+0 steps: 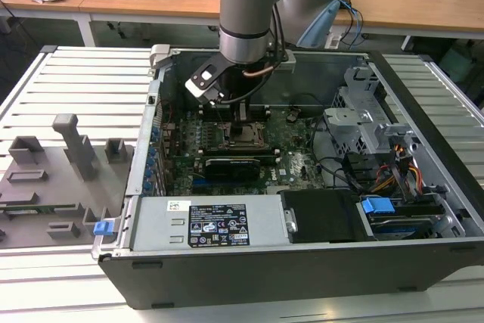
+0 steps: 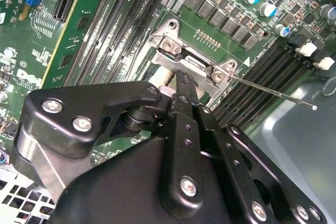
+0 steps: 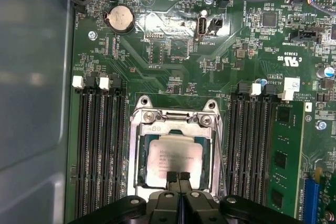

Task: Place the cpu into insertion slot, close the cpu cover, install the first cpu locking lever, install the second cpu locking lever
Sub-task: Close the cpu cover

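— Where's the cpu (image 3: 174, 161)?
— Seated in the socket, with the cpu cover (image 3: 176, 121) lying over it. My gripper (image 3: 177, 176) is pinched closed, holding nothing, tips at the cover's edge.
— Technique?
— My judgement: bear on the frame, never the chip, straight down and gently. The locking lever (image 2: 273, 94) stands free.

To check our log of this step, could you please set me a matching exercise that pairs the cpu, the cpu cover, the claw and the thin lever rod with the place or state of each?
Things:
1. cpu
2. cpu cover
3. claw
4. lever rod

Places or states:
A. silvery frame lying around the chip
B. sticking out free over the memory slots
C. shut, tips at the chip's edge
D. silver-grey square showing through a window

Pairs: 1-D, 2-A, 3-C, 4-B
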Tool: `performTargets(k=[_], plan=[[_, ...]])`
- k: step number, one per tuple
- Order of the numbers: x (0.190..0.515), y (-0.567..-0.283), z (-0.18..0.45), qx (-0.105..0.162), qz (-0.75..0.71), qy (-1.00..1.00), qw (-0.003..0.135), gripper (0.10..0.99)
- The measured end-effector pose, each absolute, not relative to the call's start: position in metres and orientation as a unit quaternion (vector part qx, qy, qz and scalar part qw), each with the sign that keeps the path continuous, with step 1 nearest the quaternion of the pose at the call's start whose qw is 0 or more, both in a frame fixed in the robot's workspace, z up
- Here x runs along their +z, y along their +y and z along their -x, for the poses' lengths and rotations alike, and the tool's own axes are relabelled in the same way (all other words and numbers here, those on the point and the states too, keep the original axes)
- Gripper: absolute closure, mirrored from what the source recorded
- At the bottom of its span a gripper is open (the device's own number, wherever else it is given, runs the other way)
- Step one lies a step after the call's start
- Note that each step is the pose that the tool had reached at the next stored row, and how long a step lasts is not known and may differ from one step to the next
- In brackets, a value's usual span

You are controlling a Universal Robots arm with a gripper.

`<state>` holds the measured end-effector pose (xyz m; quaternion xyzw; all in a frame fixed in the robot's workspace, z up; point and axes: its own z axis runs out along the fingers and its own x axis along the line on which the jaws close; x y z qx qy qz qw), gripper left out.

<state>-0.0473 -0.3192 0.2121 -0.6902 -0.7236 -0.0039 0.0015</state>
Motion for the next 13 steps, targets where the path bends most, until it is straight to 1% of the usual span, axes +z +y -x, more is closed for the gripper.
performTargets(k=[13], plan=[[0.2056, -0.3191, 0.0428, -0.004, 0.69, -0.724, 0.001, 0.98]])
